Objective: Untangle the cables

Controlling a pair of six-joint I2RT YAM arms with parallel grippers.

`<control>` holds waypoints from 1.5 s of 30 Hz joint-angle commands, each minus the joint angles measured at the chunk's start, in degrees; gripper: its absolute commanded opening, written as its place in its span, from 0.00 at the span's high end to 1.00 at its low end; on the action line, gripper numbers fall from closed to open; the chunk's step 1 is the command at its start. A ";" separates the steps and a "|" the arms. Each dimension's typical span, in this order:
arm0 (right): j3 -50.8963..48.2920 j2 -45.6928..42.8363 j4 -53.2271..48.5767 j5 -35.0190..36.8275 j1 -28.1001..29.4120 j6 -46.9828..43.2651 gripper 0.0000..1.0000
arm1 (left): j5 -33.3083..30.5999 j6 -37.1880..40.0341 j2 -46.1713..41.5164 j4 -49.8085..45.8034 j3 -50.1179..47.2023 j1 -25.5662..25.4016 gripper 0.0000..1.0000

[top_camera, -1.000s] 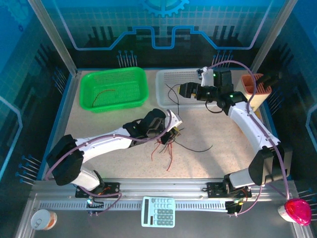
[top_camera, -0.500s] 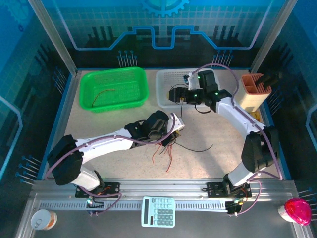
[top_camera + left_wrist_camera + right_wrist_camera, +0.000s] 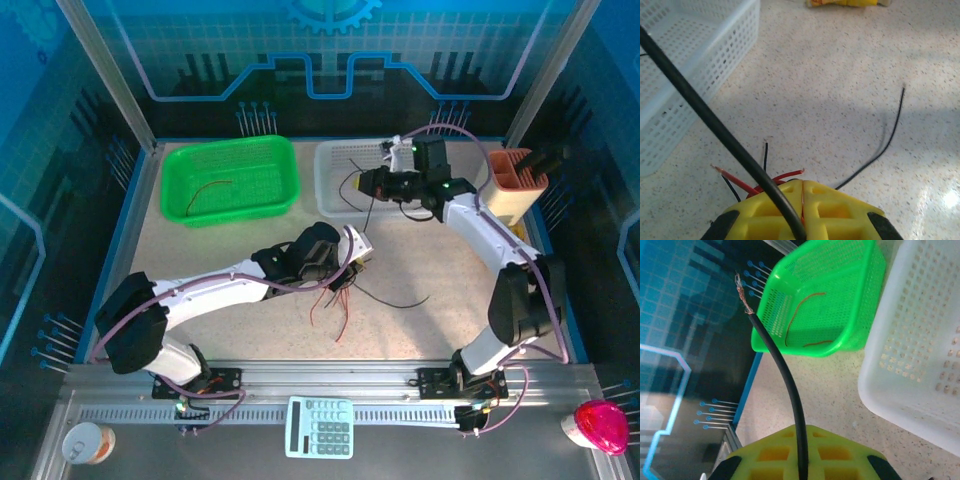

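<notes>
The white basket point(image 3: 340, 150) sits at the far side of the table point(image 3: 440, 260). The green basket point(image 3: 230, 180) is just left of it with one red wire point(image 3: 208, 190) inside, and a tan holder point(image 3: 515, 180) stands to its right. The cables point(image 3: 335, 300), red and black, fan out on the table in front of the white basket, their top end covered by the left gripper point(image 3: 352, 265). One black strand point(image 3: 400, 300) trails off to the right.

The left gripper's pads point(image 3: 832, 200) are pressed together on red strands, and a black cable point(image 3: 715, 130) slants up from them over the white basket. The right gripper point(image 3: 368, 183), above the white basket's left part, pinches a black cable tight. That cable's frayed bare tip points up past the green basket.
</notes>
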 commanded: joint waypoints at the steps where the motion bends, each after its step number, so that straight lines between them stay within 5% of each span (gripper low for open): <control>1: 2.43 -5.77 3.09 0.07 -1.51 2.30 1.00 | -0.08 -1.59 0.13 2.12 -2.26 -0.18 0.92; 8: 4.51 -12.42 4.88 1.98 -0.60 6.13 1.00 | 0.74 -4.48 1.93 5.28 -4.11 1.40 0.68; 19: 10.65 -16.60 1.66 6.10 2.57 5.48 1.00 | 1.60 -8.58 1.74 9.42 -8.10 3.71 0.66; 32: 9.20 -17.00 1.45 8.36 5.11 4.81 1.00 | 1.76 -13.35 -18.49 11.07 -14.56 3.90 0.31; 38: 9.57 -16.73 0.65 10.28 9.08 3.69 1.00 | 3.95 -12.76 -16.75 12.16 -9.86 4.23 0.19; 45: 9.21 -16.42 -0.33 11.99 13.53 2.63 1.00 | 3.37 -12.17 -12.04 16.28 -5.93 4.66 0.16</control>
